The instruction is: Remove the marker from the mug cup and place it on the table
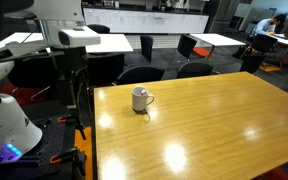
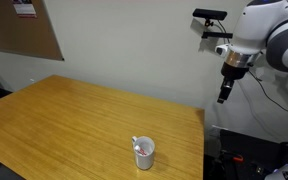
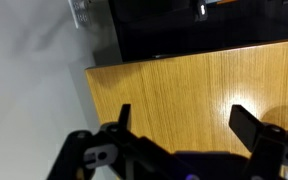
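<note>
Pincer hangs high, out past the bench edge and well apart from the mug. In the wrist view its fingers are spread wide with nothing between them. That view shows mostly bare bench, and only part of the mug.

Marker sits inside the mug, leaning on the rim. Only a white end and a red part show. The mug is upright near the bench edge, handle out to one side.

Risks, as judged from here:
- The approach is long and the mug is only partly in the wrist view, so it is easy to come down off-centre.
- The marker tip barely clears the rim. A finger could hit the rim and knock or tip the mug.
- The bench is glossy, so a nudged mug would likely slide, maybe toward the edge.
- The marker is thin, so a shallow pinch could slip and drop it back in.
- A slanted lift could jam the marker against the wall and drag the mug along.
</note>
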